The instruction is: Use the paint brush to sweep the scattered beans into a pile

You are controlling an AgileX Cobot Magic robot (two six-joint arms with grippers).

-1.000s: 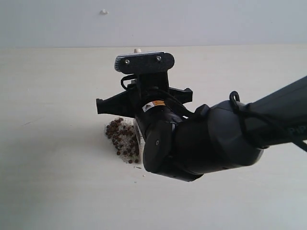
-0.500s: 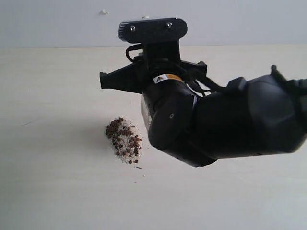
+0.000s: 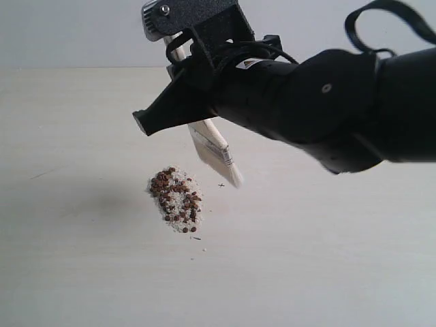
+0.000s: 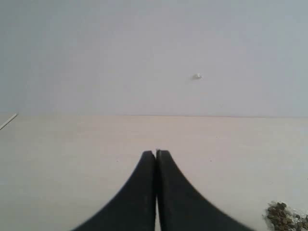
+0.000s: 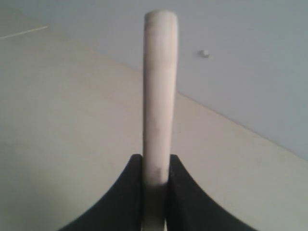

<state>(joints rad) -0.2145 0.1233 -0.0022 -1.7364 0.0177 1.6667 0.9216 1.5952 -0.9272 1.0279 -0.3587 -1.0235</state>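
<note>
The right tool (image 5: pixel 155 162) pinches the paint brush (image 3: pixel 216 152), tilted near the pile (image 3: pixel 177 201) on the worktop (image 3: pixel 68 259); the left tool (image 4: pixel 156 155) sits pressed together.

Pale tabletop under a plain grey wall

A cream, faintly grained tabletop (image 3: pixel 75 272) fills the lower part of the exterior view and meets a bare bluish-grey wall (image 3: pixel 61 30) along a straight line near the top. The light is soft and even. A small white speck (image 4: pixel 197 76) sits on the wall, and a faint scratch (image 3: pixel 39 174) marks the tabletop at mid-left.
</note>
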